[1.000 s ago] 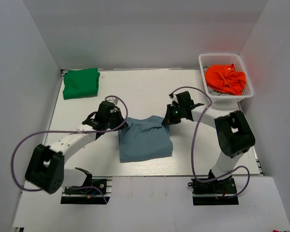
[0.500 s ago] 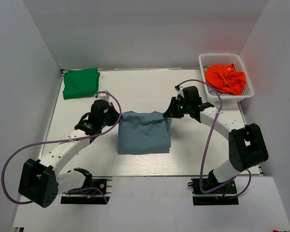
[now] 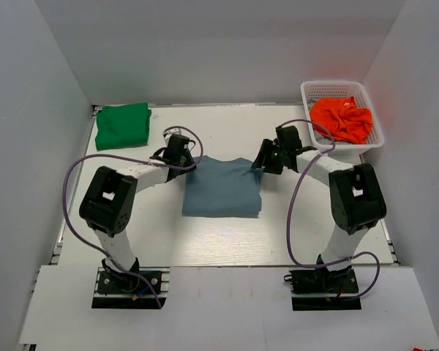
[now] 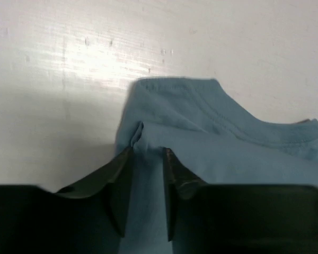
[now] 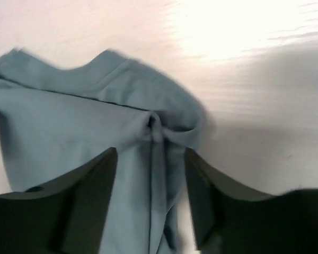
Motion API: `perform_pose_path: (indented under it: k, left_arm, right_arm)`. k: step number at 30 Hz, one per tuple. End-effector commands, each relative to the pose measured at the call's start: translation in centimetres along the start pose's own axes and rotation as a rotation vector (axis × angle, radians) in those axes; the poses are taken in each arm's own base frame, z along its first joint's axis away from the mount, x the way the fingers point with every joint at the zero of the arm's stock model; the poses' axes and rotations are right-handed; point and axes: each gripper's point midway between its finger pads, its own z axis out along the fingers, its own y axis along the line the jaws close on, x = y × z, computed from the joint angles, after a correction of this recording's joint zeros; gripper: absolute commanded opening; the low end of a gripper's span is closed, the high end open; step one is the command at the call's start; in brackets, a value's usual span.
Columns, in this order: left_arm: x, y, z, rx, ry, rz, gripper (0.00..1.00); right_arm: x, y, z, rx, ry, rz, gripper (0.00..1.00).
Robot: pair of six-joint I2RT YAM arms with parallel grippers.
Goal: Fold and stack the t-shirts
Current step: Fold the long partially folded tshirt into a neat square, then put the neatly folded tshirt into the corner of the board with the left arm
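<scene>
Slate-blue shirt [image 4: 212, 153], left wrist view: near part hidden behind the dark gripper body; right side runs off the frame.
Slate-blue shirt, right wrist view: blurred, cut off at the left and bottom edges.
Left gripper [image 3: 186, 164] and right gripper [image 3: 260, 165], top view: fingertips too small to make out against the cloth.
Basket [image 3: 307, 91]: a grey bit [image 3: 322, 138] lies mostly buried under the orange cloth [image 3: 342, 119]; can't tell what it is.

1 overhead, 2 close wrist views over blue t-shirt [image 3: 222, 189]
</scene>
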Motion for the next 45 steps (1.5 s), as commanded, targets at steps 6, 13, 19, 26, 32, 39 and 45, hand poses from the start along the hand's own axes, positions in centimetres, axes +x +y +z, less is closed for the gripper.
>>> perform_pose_path:
  k: [6,13,19,26,32,39,45]
  left_arm:
    - [-7.8,-1.3,-5.0,0.048,-0.214,0.022,1.0]
    - [-0.8,-2.1,-6.6,0.194,-0.002,0.1,1.0]
    - [3.8,0.5,-6.0,0.113,0.156,0.149,1.0]
    - [9.0,1.4,-5.3,0.093,0.296,0.219,0.95]
    - [12.9,5.1,-4.4,-0.093,0.375,0.279,0.82]
    - [14.6,6.9,-2.8,-0.224,0.426,0.302,0.35]
    - [10.6,5.3,-1.1,-0.24,0.33,0.259,0.0]
  right_arm:
    - [-6.5,1.2,-3.8,0.027,-0.26,-0.095,0.9]
    - [-0.1,5.6,-5.0,-0.212,-0.103,-0.189,0.9]
    - [2.1,3.9,-5.4,-0.162,-0.075,-0.18,0.9]
    - [2.4,3.1,-7.0,-0.138,-0.097,-0.201,0.9]
    - [1.1,2.8,-10.0,-0.092,-0.178,-0.249,0.9]
    - [1.9,2.0,-11.2,-0.085,-0.203,-0.265,0.9]
    - [2.1,0.7,-11.9,-0.036,-0.232,-0.292,0.9]
